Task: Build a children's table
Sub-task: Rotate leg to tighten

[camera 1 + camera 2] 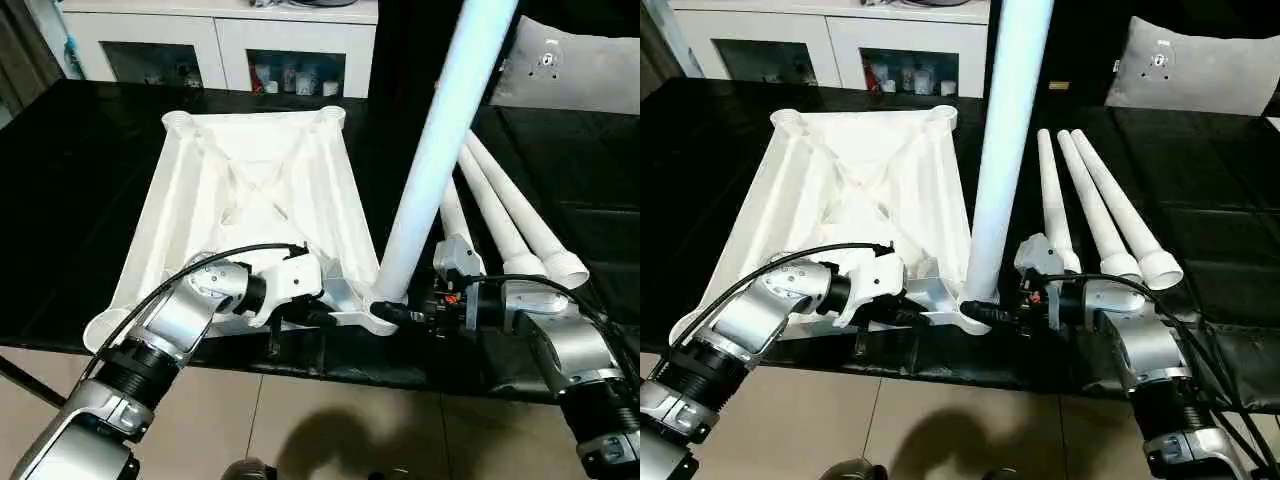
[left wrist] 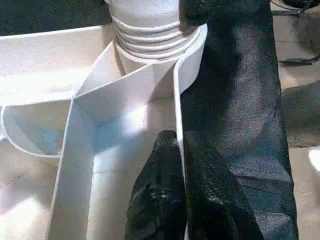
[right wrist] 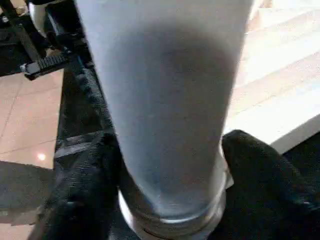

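Four white tapered legs on hand: one upright leg seated in the near right corner socket of the table top, three spare legs side by side on the black work surface just right of it, wide ends toward the robot. White plastic table top laid upside down, ribbed underside up, crossed ribs at the middle, round sockets at both far corners; near edge close to the work surface's front edge, tiled floor below. No brand, label or readable writing found on any part. Left gripper: fingers pressed together, nipping a thin white rib of the underside close to the threaded base of the upright leg. Right gripper: black fingers standing apart on either side of the upright leg's lower end, close against it; contact with the leg not determinable. Open black surface to the left of the top and beyond it; to the right, room taken by the three spare legs. Grey cushion at the far right, well apart from the legs. White cabinet with glass doors behind the work surface, small items on its shelves behind the glass, too small to identify.
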